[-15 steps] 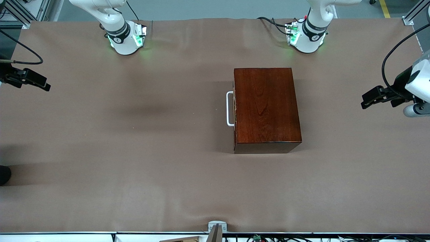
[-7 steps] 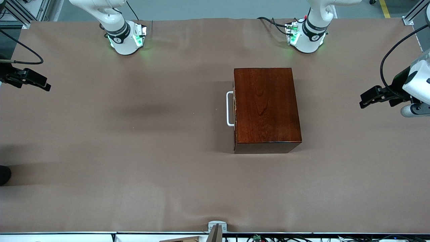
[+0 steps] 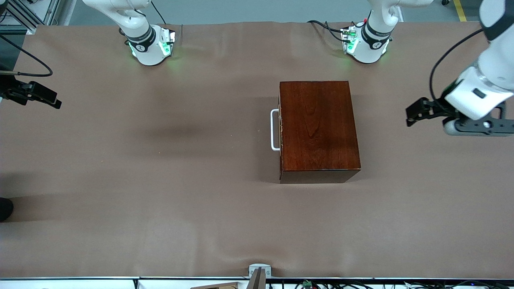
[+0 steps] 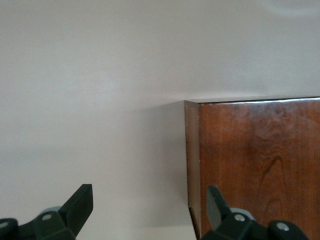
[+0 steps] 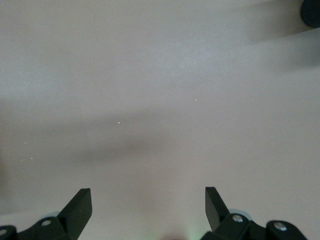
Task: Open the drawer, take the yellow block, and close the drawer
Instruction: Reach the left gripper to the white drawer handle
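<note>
two white arms on round white bases [image 3: 150, 50] lit green, each with a black band. black cables loop off them. left gripper [image 3: 415, 113] and right gripper [image 3: 44, 96] are black, with silver screws [image 4: 235, 218] by the fingers.

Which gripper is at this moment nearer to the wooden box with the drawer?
The left gripper. It hangs open over bare table at the left arm's end, beside the wooden box. The right gripper waits open at the right arm's end, much farther away.

glossy reddish-brown wooden box [image 3: 319, 130], smooth white bar handle [image 3: 274, 130], matt brown table covering [image 3: 160, 180]
</note>
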Motion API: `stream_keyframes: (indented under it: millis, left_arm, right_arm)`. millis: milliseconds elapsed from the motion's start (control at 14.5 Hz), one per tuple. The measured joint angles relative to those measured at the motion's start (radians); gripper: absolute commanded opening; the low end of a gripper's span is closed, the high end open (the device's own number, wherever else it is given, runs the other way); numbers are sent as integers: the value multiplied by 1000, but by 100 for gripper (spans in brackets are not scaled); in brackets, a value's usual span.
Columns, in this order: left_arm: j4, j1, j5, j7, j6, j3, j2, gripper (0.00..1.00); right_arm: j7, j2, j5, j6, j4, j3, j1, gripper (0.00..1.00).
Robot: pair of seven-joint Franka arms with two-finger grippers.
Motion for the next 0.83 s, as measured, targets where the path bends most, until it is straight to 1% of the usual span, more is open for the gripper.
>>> stream_keyframes:
  millis: [207,413,620,826]
  left_arm:
    - [3,-78,-3,-50,-9,-4,4,100]
    - [12,-195,-5,-179,-13,-9,16,100]
    - [57,-302,-5,-264,-13,-13,69,100]
    - [120,-393,-6,-427,-1,-15,152,100]
  right_arm:
    - [0,0,0,0,0,1,0,100]
    - [0,0,0,0,0,1,0,100]
    - [0,0,0,0,0,0,0,100]
    - [0,0,0,0,3,0,0,100]
